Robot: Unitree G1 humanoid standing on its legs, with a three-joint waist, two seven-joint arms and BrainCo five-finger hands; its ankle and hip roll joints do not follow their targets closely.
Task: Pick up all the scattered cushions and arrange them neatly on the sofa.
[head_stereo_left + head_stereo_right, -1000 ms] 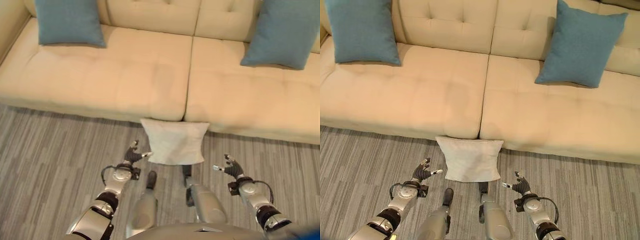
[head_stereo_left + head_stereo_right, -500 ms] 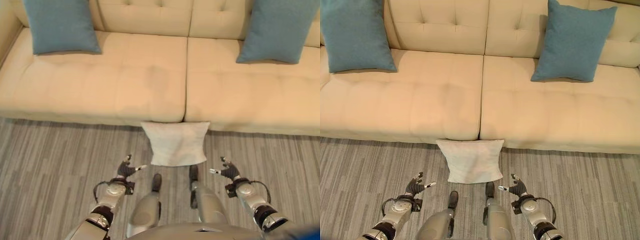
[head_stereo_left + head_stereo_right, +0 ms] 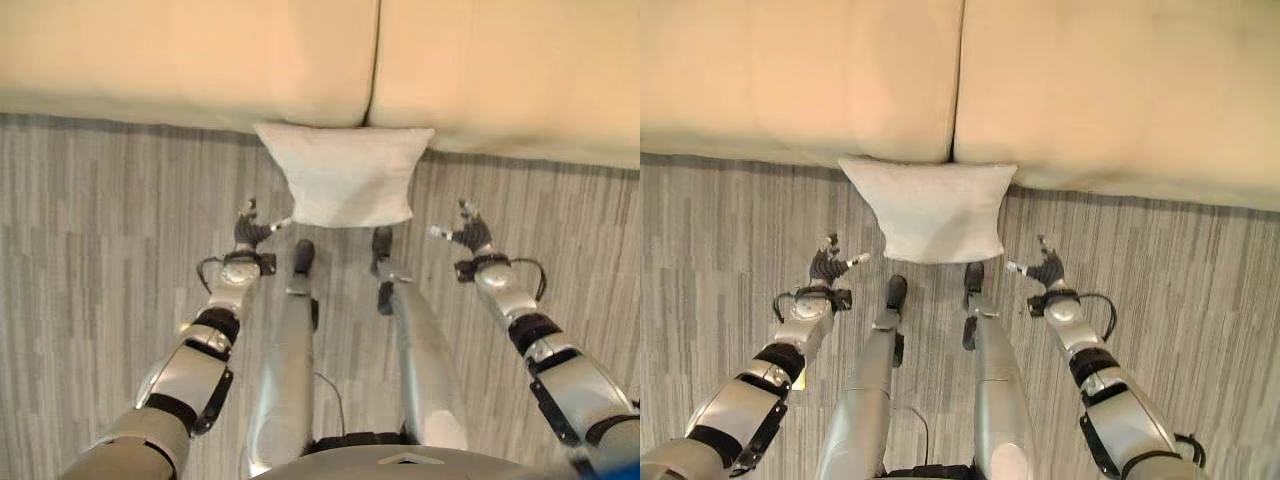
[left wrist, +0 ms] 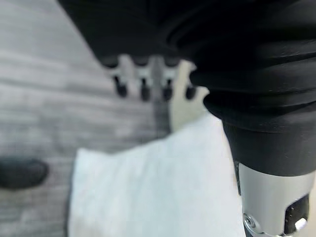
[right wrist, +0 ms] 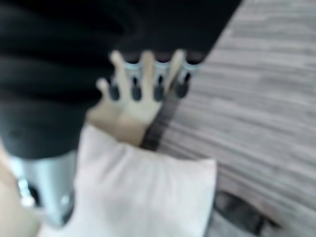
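White cushion [image 3: 345, 175] on grey striped carpet [image 3: 110, 220], its far edge touching the beige sofa [image 3: 200, 60] front, left hand [image 3: 248, 234] and right hand [image 3: 468, 233] flanking it, fingers relaxed, holding nothing

Camera tilts down. Both hands, left [image 3: 247, 232] and right [image 3: 466, 234], now flank the cushion [image 3: 345, 173], nearer its sides, fingers open.

Two silver-grey arms are banded in black. The left hand [image 3: 246, 232] and right hand [image 3: 468, 234] are fitted with dark-tipped silver fingers and dark ribbed covers.
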